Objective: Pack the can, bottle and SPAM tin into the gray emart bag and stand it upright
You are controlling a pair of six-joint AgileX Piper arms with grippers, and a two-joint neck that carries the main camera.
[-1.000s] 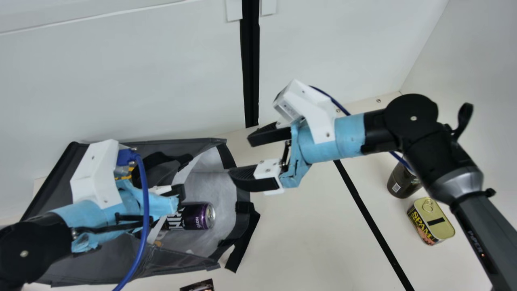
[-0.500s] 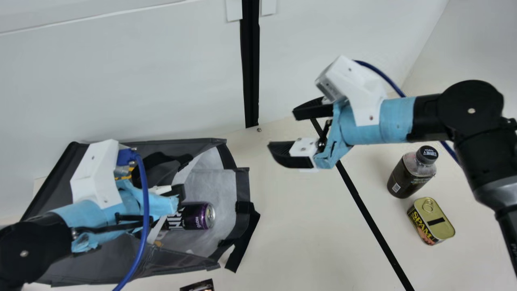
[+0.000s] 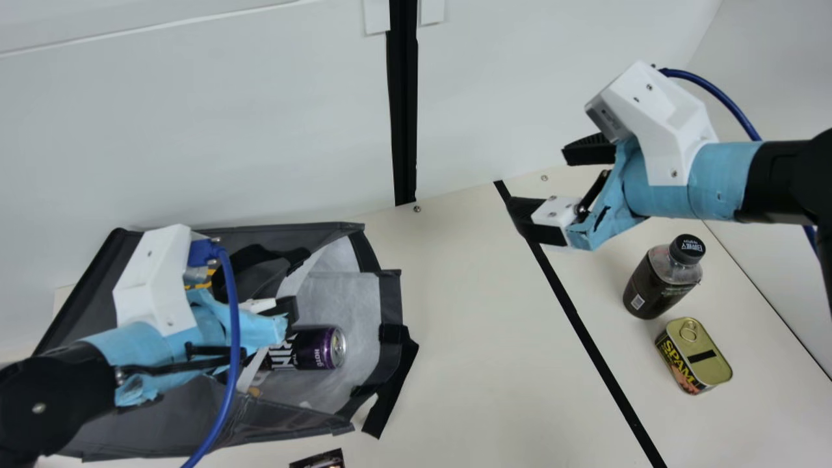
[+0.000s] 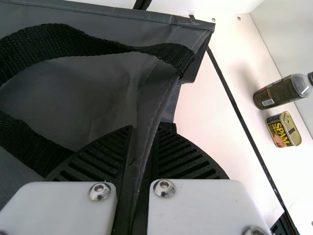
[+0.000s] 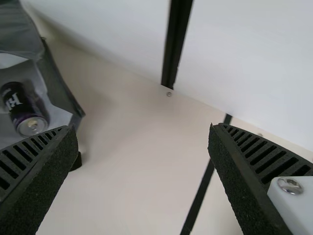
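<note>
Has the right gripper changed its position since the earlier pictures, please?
Yes. In the main view, the right gripper has moved to the right and somewhat up, farther from the fixed black strip on the wall.

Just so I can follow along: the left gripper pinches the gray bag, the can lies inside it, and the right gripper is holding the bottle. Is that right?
Not quite: the main view shows the right gripper open and empty, with the bottle on the table by the SPAM tin. The left gripper does pinch the bag, and the can lies inside.
</note>
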